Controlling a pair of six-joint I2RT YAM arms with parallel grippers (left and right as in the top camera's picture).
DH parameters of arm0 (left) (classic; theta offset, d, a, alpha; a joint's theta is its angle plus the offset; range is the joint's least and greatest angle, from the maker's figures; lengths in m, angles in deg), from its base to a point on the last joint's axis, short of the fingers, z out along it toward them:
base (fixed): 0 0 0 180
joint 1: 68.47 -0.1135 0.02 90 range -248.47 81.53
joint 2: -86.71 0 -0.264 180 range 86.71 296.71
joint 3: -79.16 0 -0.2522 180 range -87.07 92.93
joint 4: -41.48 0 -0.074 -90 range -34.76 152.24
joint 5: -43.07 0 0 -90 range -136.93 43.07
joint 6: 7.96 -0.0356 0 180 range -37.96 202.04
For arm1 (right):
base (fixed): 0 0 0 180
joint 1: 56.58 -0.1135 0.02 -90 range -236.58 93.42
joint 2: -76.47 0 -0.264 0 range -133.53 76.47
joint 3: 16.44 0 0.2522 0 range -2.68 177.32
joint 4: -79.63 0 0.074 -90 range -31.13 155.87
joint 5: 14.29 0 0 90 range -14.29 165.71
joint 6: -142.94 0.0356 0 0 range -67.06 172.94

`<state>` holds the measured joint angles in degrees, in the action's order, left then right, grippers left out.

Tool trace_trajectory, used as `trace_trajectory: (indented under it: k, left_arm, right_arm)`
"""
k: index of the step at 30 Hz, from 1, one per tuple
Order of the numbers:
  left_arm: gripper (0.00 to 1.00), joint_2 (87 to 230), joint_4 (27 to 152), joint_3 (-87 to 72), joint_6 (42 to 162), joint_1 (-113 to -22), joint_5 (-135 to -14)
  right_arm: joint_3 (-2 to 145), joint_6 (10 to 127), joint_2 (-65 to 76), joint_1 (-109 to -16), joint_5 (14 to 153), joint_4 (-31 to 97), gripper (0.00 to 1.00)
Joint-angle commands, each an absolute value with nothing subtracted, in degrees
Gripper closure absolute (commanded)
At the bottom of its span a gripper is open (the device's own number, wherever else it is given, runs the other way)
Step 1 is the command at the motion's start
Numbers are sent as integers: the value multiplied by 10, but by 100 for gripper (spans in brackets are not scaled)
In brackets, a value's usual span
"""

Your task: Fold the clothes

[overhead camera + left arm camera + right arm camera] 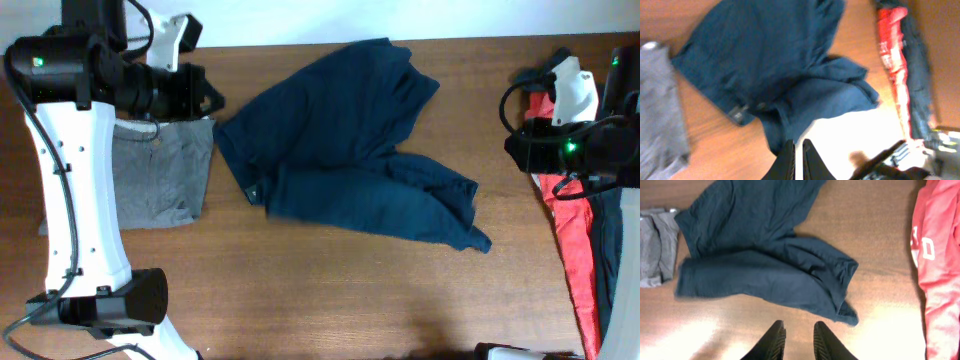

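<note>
Overhead: the left arm covers the top edge of the grey garment [160, 180] at upper left of frame. The right arm hides the upper part of the red garment [572, 245] and the dark garment [605, 250] beside it. Both are cut off at the right edge. White print on the red one is only partly readable in the right wrist view. The left wrist view is blurred, with glare washing out its bottom centre.

Navy garment [340, 150] lies mid-frame on the counter [330, 310], unfolded and rumpled, running from top centre down to lower right. Its right end is bunched, and its left edge sits just beside the grey one.

Left gripper [797, 146]: jaws almost pressed together, thin sliver between, nothing held. Right gripper [799, 329]: jaws slightly spread, bare wood between, nothing held.
</note>
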<state>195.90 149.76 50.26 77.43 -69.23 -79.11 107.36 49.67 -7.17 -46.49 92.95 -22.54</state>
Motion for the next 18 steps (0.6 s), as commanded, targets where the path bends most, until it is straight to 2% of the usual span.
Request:
trace_trajectory:
  k: [1, 3, 4, 6, 9, 11, 15, 18]
  left_arm:
    - [89, 1946, 1509, 508, 755, -693, -715]
    - [78, 1946, 1511, 508, 736, -692, -713]
    - [68, 1946, 1513, 508, 725, -692, -712]
    - [36, 1946, 1513, 506, 714, -692, -710]
    - [31, 1948, 1509, 490, 712, -684, -710]
    - [32, 1951, 1507, 472, 712, -670, -711]
    - [32, 1956, 1482, 409, 712, -633, -710]
    - [32, 1956, 1439, 333, 712, -606, -710]
  right_arm:
    - [1081, 482, -72, -461, 931, -229, 71]
    - [1081, 482, -72, -461, 930, -227, 61]
    - [1081, 482, -73, -461, 930, -225, 57]
    - [1081, 482, -77, -461, 930, -217, 45]
    - [1081, 485, -96, -461, 931, -207, 31]
    - [1081, 488, -116, -461, 931, -207, 27]
    - [1081, 507, -182, -461, 931, -207, 26]
    - [1081, 513, -244, -461, 931, -210, 30]
